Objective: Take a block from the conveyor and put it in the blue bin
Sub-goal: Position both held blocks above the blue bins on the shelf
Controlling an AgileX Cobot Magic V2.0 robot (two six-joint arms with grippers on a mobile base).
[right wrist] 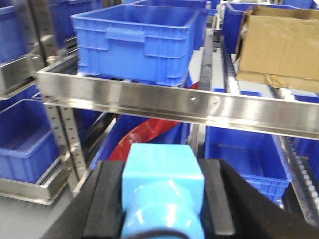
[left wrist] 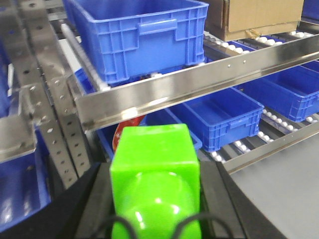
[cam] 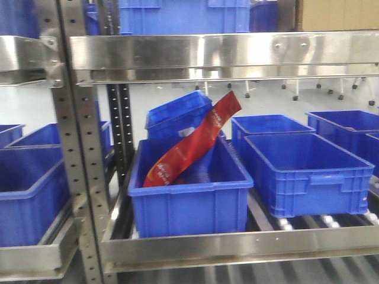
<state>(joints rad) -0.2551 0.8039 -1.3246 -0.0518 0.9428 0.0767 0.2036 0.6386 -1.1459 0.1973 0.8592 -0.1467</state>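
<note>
— Left gripper (left wrist: 155,172)?
— Empty, its own body green; long axis points ahead at the steel rail (left wrist: 199,79).
— Right gripper (right wrist: 162,172)?
— Empty too, its own body light blue, pointing likewise, before the blue bin (cam: 189,204).

There's the left gripper (left wrist: 155,172), empty, its own body green, black fingers (left wrist: 94,199) to either side and the wrist rolled a touch. Over to the right gripper (right wrist: 162,174): same story, wrist level, with a light blue body (right wrist: 162,162) between its dark fingers (right wrist: 219,194).
</note>
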